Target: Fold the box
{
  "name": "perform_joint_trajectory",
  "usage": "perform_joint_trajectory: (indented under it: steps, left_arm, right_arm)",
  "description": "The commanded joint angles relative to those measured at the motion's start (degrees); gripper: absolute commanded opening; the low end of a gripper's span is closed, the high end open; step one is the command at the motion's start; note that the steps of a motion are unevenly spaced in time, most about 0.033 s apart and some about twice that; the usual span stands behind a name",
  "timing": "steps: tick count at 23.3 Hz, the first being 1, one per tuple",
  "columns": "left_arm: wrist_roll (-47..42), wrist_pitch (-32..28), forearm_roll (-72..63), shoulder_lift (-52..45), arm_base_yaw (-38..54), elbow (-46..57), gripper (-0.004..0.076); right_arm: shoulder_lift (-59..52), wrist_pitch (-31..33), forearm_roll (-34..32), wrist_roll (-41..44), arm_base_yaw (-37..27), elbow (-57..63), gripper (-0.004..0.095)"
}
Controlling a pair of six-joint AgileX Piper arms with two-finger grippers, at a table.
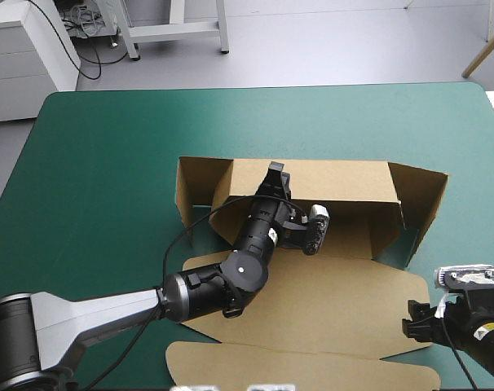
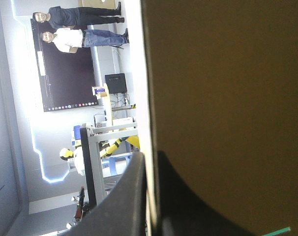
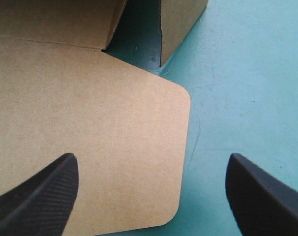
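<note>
The left pincer (image 2: 151, 153) is all but shut, with the upper edge of the box's far wall (image 1: 337, 179) pinched between its black fingers. The right pincer (image 3: 149, 162) is wide open and holds nothing. It hovers over the rounded corner of the lid (image 3: 114, 147), half above brown board and half above the teal-green worktop (image 1: 108, 163).

The box (image 1: 337, 277) sits a little right of the worktop's middle. Its far wall and both side walls are raised, and the lid lies flat toward the near edge.

The main risk, as I judge it, is that nothing pins the box down. If the left pincer pulls or pushes the wall hard, the whole sheet may slide or tip instead of bending at its crease. The grip is only on a thin edge, so the wall could slip free, or the board could buckle beside the fold line. The right side wall (image 1: 426, 204) looks splayed outward and not tucked, so it may fall back down. The left arm passes above the box floor and could drag it when it moves. If the right pincer comes down off the mark, it could crumple the lid corner.

No brand, label or writing shows on the board.
</note>
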Motion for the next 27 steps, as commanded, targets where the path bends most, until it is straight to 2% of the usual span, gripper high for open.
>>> perform_joint_trajectory:
  steps: [1, 4, 10, 13, 17, 27]
  left_arm:
    - [-0.9, -0.3, 1.1, -1.9, -0.6, -0.9, -0.001]
    - [-1.0, -0.2, 1.3, -1.9, -0.6, -0.9, -0.001]
    - [-5.4, 1.6, 3.0, -1.9, -0.6, -0.9, -0.001]
    - [-5.6, 3.9, 4.7, -1.9, -0.6, -0.9, -0.001]
    - [-5.7, 3.7, 4.7, -1.9, -0.6, -0.9, -0.001]
    - [-12.9, 3.8, 4.7, -1.9, -0.6, -0.9, -0.001]
  right_arm:
    - [0.3, -2.6, 0.0, 0.0, 0.0, -1.4, 0.0786]
    - [0.3, -2.6, 0.5, 0.0, 0.0, -1.4, 0.0777]
    - [0.3, -3.9, 3.4, 3.0, 0.0, -1.4, 0.0699]
    - [0.6, -3.7, 3.6, 6.1, 0.0, -4.8, 0.0634]
    - [3.7, -2.6, 3.1, 7.1, 0.0, -10.8, 0.063]
    - [32.0, -1.9, 2.0, 7.9, 0.0, -42.5, 0.0624]
